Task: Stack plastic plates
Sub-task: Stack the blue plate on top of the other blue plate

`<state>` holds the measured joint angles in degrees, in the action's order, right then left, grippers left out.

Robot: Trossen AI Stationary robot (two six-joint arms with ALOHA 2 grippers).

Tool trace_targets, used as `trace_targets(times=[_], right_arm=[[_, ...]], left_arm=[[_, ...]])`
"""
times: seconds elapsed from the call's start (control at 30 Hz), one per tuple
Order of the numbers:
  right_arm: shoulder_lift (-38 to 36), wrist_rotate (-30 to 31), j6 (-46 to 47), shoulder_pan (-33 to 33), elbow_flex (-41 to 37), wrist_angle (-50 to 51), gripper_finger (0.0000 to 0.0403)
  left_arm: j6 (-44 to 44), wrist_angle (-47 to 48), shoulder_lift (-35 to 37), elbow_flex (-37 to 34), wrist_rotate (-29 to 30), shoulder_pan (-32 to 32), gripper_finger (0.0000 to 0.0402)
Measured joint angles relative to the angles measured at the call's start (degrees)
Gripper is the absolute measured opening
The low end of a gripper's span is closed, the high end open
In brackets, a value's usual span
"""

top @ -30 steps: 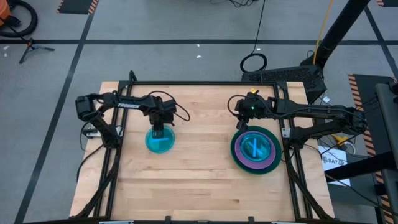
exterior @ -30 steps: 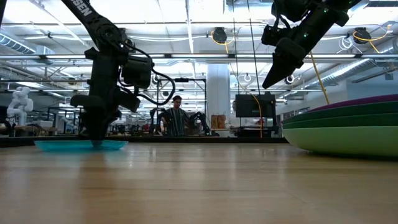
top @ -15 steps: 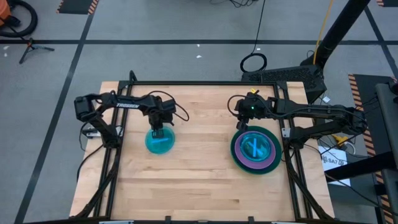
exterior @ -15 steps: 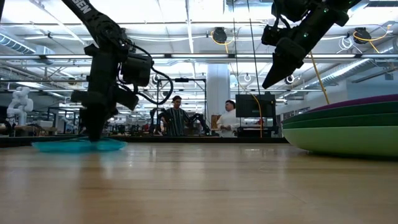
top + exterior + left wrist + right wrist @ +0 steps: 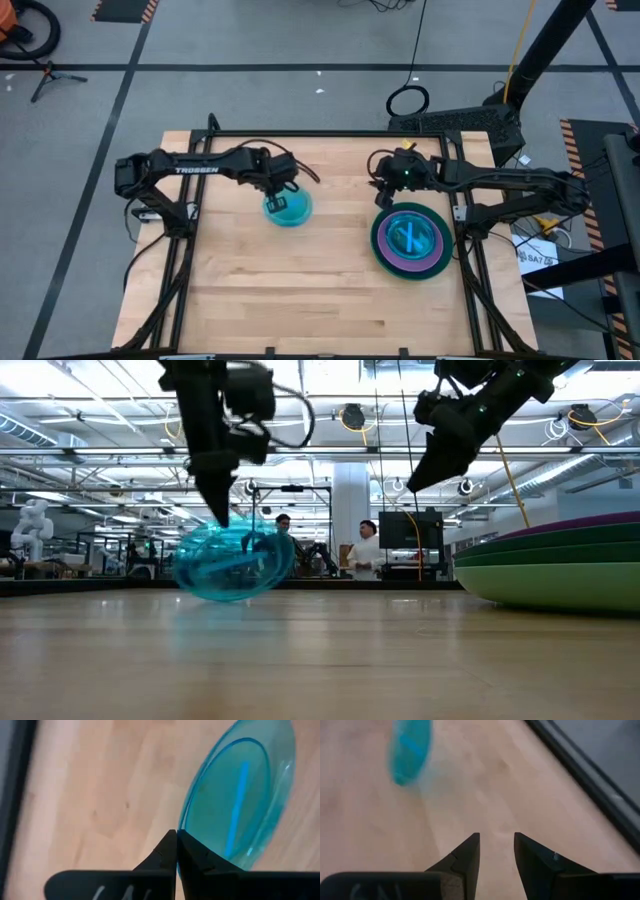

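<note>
My left gripper [image 5: 275,192] [image 5: 222,515] is out over the table's middle, shut on a small cyan-blue plate [image 5: 289,208] [image 5: 234,562] [image 5: 240,800]. The same plate shows blurred in the right wrist view [image 5: 410,750]. My right gripper [image 5: 393,178] [image 5: 428,472] [image 5: 496,850] hovers open, high above the table's far right part, just beyond the stack [image 5: 411,240]. That stack has a light green plate [image 5: 560,585] at the bottom, then dark green [image 5: 560,545], purple [image 5: 385,250] and another cyan-blue plate [image 5: 410,236] on top. The other plates are out of view. My left gripper pinches the cyan-blue plate's rim [image 5: 183,827] between its two shut fingers, coming from above and pointing down. The plate hangs steeply tilted below the fingers. Its lower edge [image 5: 232,598] is close to the tabletop; whether it still touches I cannot tell.
The stack sits near the table's right edge. Bare wood [image 5: 320,290] lies between the held plate and the stack and across the near half. A black frame rail [image 5: 580,775] borders the table. People stand in the room behind [image 5: 285,545].
My left gripper has risen and moved toward the table's right and slightly toward the far edge, nearer the stack. The cyan-blue plate, flat on the table a second ago, first tipped up at one edge and now hangs steeply tilted from its rim. The right arm has barely shifted.
</note>
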<state>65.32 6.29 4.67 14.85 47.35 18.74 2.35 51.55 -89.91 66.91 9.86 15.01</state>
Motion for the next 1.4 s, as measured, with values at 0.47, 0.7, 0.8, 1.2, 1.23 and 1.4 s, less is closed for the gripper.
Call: trace_targets(times=[0.47, 0.7, 0.8, 1.2, 1.23, 1.4], right_arm=[[10.20, -3.59, -2.84, -8.30, -1.59, -25.34, 0.0116], [17.54, 14.58, -14.31, -13.95, -1.59, -39.58, 0.0102], [19.16, 17.60, -16.70, -14.97, -1.59, -44.43, 0.0108], [20.06, 25.24, -10.72, -14.91, -1.59, -45.23, 0.0151], [20.06, 25.26, -10.16, -14.86, -1.59, -45.24, 0.0149], [20.08, 26.71, -7.72, -14.73, -1.59, -45.48, 0.0137]], left_arm=[[1.49, -8.12, -0.01, 5.36, 19.11, -8.87, 0.0006], [5.55, -9.35, 0.00, 5.38, 28.41, -10.76, 0.0006], [5.73, -9.38, -0.01, 5.38, 30.01, -11.54, 0.0006], [5.47, -10.45, -0.02, 5.36, 32.29, -13.86, 0.0006], [5.46, -11.18, -0.02, 5.36, 32.28, -13.86, 0.0006], [5.42, -14.34, -0.02, 5.36, 32.27, -13.86, 0.0006]])
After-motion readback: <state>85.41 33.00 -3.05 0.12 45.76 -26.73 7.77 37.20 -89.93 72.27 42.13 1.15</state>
